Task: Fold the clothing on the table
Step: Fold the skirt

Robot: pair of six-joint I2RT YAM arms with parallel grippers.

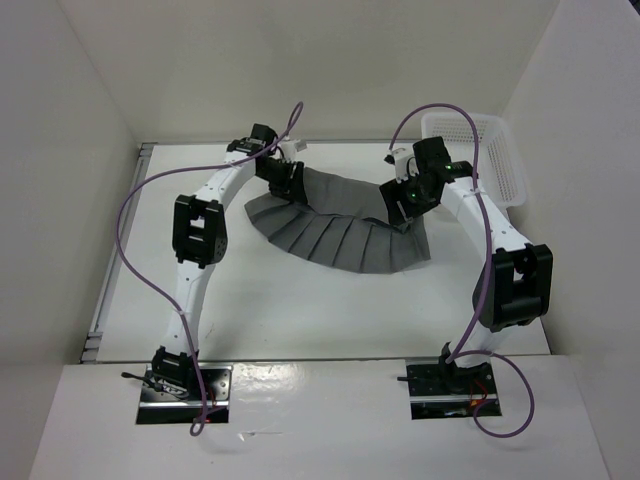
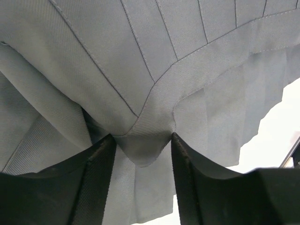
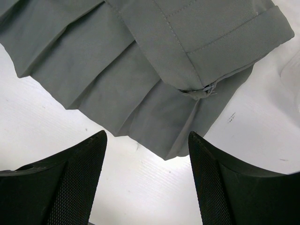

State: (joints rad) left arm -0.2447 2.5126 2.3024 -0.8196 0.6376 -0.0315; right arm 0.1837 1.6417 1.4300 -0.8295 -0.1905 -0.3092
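Since the mid-grey pleated fabric skirt (image 1: pixel 340 228) is thin woven cloth, we judge it light and limp, likely to sag from any single hold. The pressed pleats and the stitched waistband (image 2: pixel 161 101) look like its only firm lines.

Position: it lies spread in a shallow arc on the flat white bench (image 1: pixel 300 310), around the middle and towards the far wall. The white plastic mesh basket (image 1: pixel 480 150) stands apart at the far right.

Texture: fine twill weave, matte, not slippery by the look of it. Narrow pleats fan from the band to a stepped hem, and topstitching runs along the band's edges.

Left hand (image 2: pixel 142 140): jaws about half closed. A puckered fold of the band is bunched between the dark ribbed fingers (image 2: pixel 93 187) and touches both. We read this as a pinch on the skirt, but we cannot tell how firm it is.

Right hand (image 3: pixel 146 140): jaws wide apart, holding nothing, poised over the skirt's other end. Bare bench shows between its fingers, and the band's end lies just beyond.

Where to hold: we judge the two band ends best, since doubled, stitched cloth gives the pads something to bite. A hold on the hem would likely splay the pleats. With both ends held the cloth should hang evenly. The risk is catching only one layer.
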